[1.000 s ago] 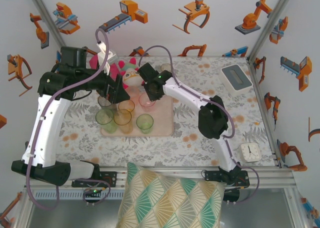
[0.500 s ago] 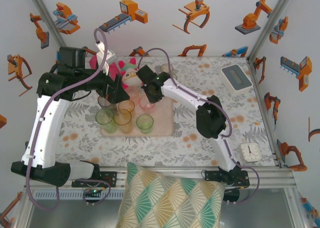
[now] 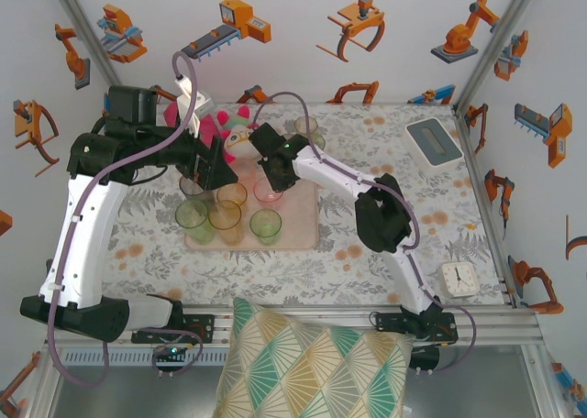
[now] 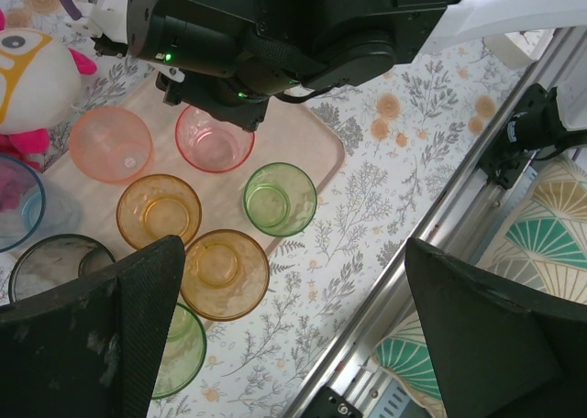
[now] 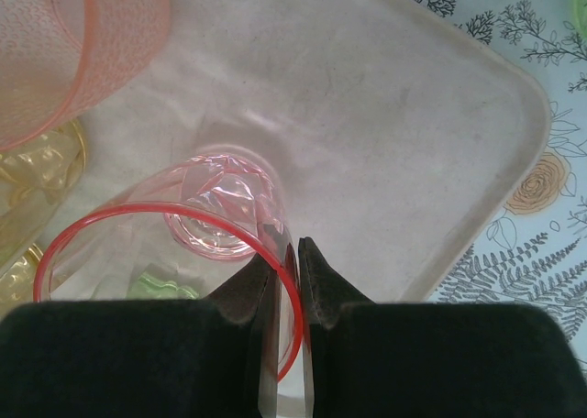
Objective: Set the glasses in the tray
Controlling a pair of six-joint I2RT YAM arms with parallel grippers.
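Tumblers are sitting together in the left half of the tray (image 4: 316,152): two amber ones (image 4: 159,210) (image 4: 224,273), two green ones (image 4: 280,198) (image 4: 179,349) and a salmon-pink one (image 4: 110,143), with a grey one (image 4: 55,262) and a blue one (image 4: 14,203) showing at the edge of the left wrist view. The right gripper (image 5: 287,253) is reaching over the tray's far side and pinching the rim of a red-pink tumbler (image 5: 215,221), one finger inside the wall and one outside, the jaws nearly closed on the thin plastic. That tumbler is sitting upright over the tray floor, beside the salmon-pink one; whether its base is touching the floor I cannot tell. The left gripper (image 4: 293,335) is hovering high above the tray's far-left part with its jaws spread wide and gripping nothing. A plush toy (image 4: 27,60) is lying just beyond the tray's far edge, and another tumbler (image 3: 306,126) is standing on the table (image 3: 385,253) outside the tray.
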